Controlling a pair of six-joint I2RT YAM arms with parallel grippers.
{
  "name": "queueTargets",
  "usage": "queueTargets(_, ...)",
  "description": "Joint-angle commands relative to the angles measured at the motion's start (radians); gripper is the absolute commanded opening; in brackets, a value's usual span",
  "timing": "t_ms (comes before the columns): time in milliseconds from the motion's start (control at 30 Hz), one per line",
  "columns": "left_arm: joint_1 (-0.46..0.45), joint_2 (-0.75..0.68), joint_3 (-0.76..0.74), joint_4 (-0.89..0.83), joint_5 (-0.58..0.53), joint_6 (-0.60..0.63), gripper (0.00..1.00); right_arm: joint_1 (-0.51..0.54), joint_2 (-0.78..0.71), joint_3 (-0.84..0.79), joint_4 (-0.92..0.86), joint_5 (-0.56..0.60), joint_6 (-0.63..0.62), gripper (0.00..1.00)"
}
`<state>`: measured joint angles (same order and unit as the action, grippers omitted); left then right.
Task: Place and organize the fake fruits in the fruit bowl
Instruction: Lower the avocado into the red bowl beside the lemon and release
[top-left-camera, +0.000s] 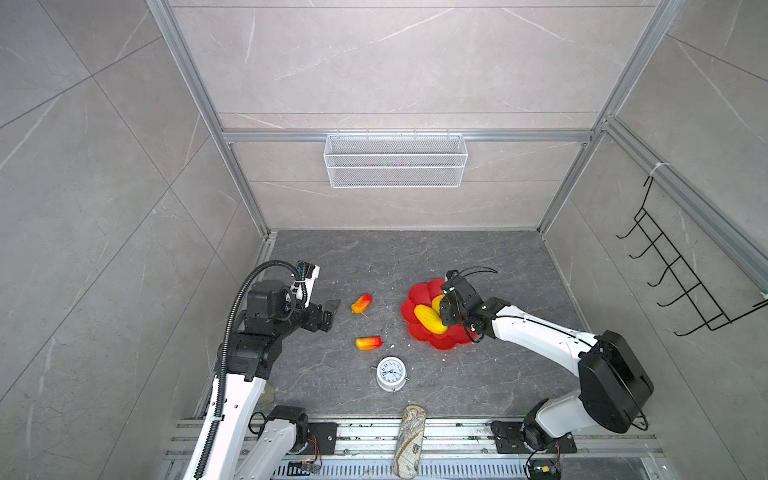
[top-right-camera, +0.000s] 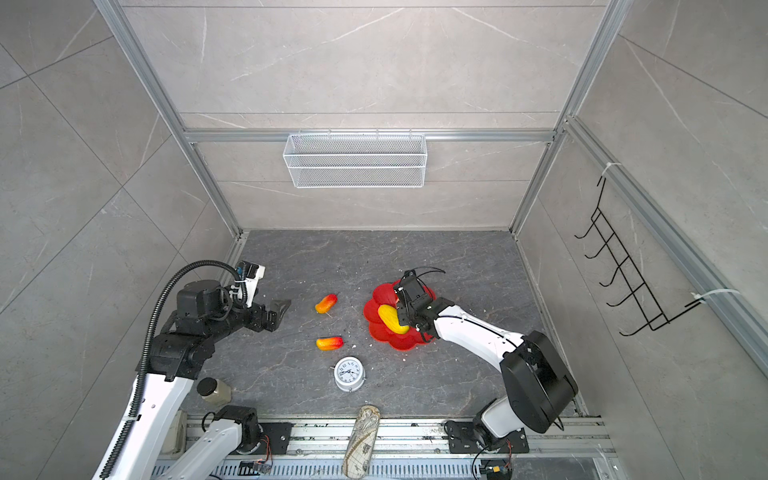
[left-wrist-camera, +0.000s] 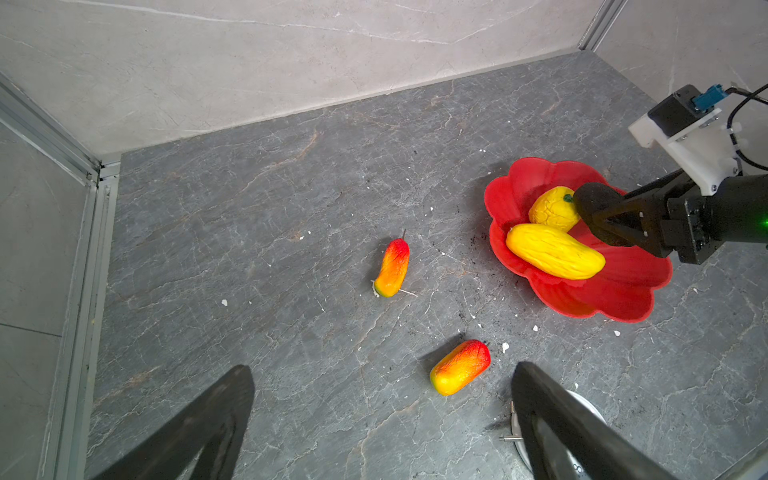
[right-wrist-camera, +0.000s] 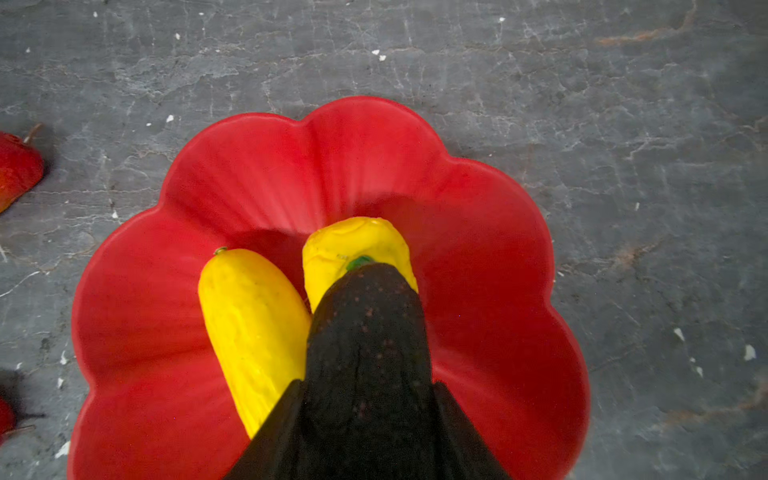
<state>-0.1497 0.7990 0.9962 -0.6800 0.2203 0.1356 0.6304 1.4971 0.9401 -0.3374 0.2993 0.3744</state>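
Two fruits in bowl (top-left-camera: 417, 291), black fruit (right-wrist-camera: 365, 324) held over them.
Bowl sits right of centre, well off walls; bare worktop (top-left-camera: 415, 257) behind it. R claw (left-wrist-camera: 598, 216) clenched on black fruit, tip at stem of round yellow (left-wrist-camera: 550, 210), beside long yellow (left-wrist-camera: 555, 251). L claw (top-left-camera: 330, 314) wide open, empty. Far orange (top-left-camera: 361, 303), near orange (top-left-camera: 368, 343) loose btwn claws; clock (top-left-camera: 391, 373) nr front.
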Motion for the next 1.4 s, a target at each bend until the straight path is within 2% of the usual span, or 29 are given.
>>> queueTargets(0, 0.006, -0.006, 0.004, 0.014, 0.023, 0.024, 1.00, -0.015, -0.066, -0.038, -0.004, 0.049, 0.018, 0.25)
queueTargets(300, 0.006, -0.002, 0.005, 0.014, 0.024, 0.023, 1.00, -0.073, -0.108, -0.079, 0.000, 0.055, -0.003, 0.24)
queueTargets(467, 0.006, 0.000, 0.005, 0.014, 0.027, 0.024, 1.00, -0.103, -0.040, -0.075, 0.035, 0.038, 0.006, 0.24)
queueTargets(667, 0.006, 0.000, 0.005, 0.013, 0.029, 0.024, 1.00, -0.146, 0.085, -0.038, 0.113, -0.044, -0.011, 0.24)
queueTargets(800, 0.006, -0.004, 0.003, 0.015, 0.027, 0.024, 1.00, -0.148, 0.132, -0.009, 0.129, -0.061, -0.019, 0.26)
queueTargets(967, 0.006, -0.004, 0.004, 0.014, 0.027, 0.024, 1.00, -0.149, 0.132, 0.009, 0.119, -0.075, -0.023, 0.44)
queueTargets(1133, 0.006, -0.004, 0.003, 0.014, 0.027, 0.024, 1.00, -0.150, 0.049, 0.034, 0.045, -0.063, -0.043, 0.62)
queueTargets(1267, 0.005, -0.003, 0.003, 0.013, 0.027, 0.024, 1.00, -0.149, -0.028, 0.073, -0.035, -0.055, -0.074, 0.84)
queueTargets(1333, 0.006, -0.004, 0.003, 0.013, 0.026, 0.024, 1.00, -0.142, -0.068, 0.098, -0.064, -0.071, -0.094, 0.91)
queueTargets(1367, 0.006, -0.004, 0.004, 0.013, 0.025, 0.025, 1.00, -0.131, -0.086, 0.106, -0.071, -0.086, -0.110, 0.99)
